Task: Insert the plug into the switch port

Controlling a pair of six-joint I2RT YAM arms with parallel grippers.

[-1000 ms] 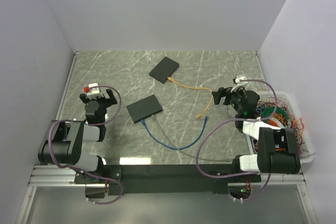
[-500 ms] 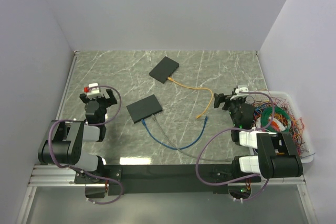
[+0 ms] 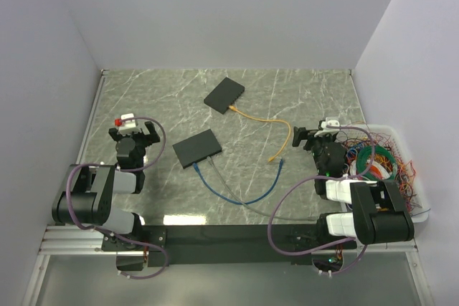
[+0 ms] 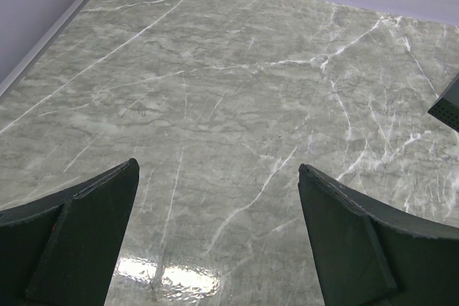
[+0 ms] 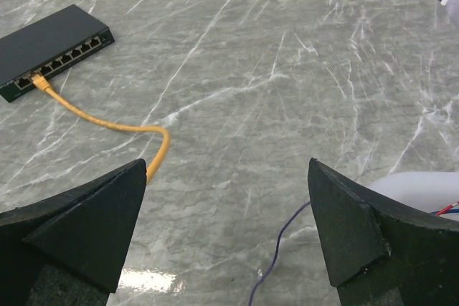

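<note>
Two black switches lie on the marble table: the far one [image 3: 224, 94] and the near one [image 3: 197, 147]. An orange cable [image 3: 259, 117] is plugged into the far switch; its loose plug [image 3: 272, 158] lies mid-table. A blue cable [image 3: 229, 195] is plugged into the near switch; its loose plug [image 3: 280, 164] lies beside the orange one. My left gripper [image 3: 133, 132] is open and empty at the left. My right gripper [image 3: 313, 134] is open and empty, right of the loose plugs. The right wrist view shows the far switch [image 5: 54, 48] and the orange cable [image 5: 107, 123] past the open gripper [image 5: 226, 170].
A white tray [image 3: 419, 191] full of tangled coloured wires sits at the right edge, beside my right arm. A thin purple wire [image 5: 280, 256] lies under my right gripper. The left wrist view shows my open gripper [image 4: 219, 177] over marble and a switch corner [image 4: 448, 105].
My right arm has drawn back toward its base, carrying the open gripper slightly right and nearer. The left arm, the cables and the switches have not moved.
</note>
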